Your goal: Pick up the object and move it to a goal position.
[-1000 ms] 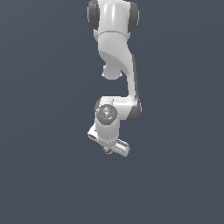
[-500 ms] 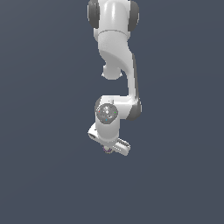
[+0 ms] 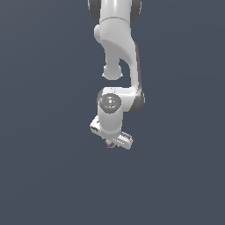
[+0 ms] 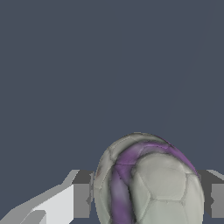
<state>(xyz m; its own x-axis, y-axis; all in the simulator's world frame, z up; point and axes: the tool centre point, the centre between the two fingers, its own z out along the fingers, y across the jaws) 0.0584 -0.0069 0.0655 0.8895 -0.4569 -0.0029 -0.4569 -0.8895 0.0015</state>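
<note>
The object (image 4: 148,179) is a small grey-beige ball with purple stripes. In the wrist view it fills the gap between my two fingers (image 4: 81,197), which press on it from both sides. In the exterior view only a sliver of the object (image 3: 110,144) peeks out under the white hand, much smaller than the hand. My gripper (image 3: 110,143) hangs from the white arm near the middle of the scene, shut on the object. No goal marker shows in either view.
A plain dark grey-blue surface (image 3: 48,167) spreads all around the arm. The white arm links (image 3: 118,48) rise above the gripper toward the exterior view's top edge.
</note>
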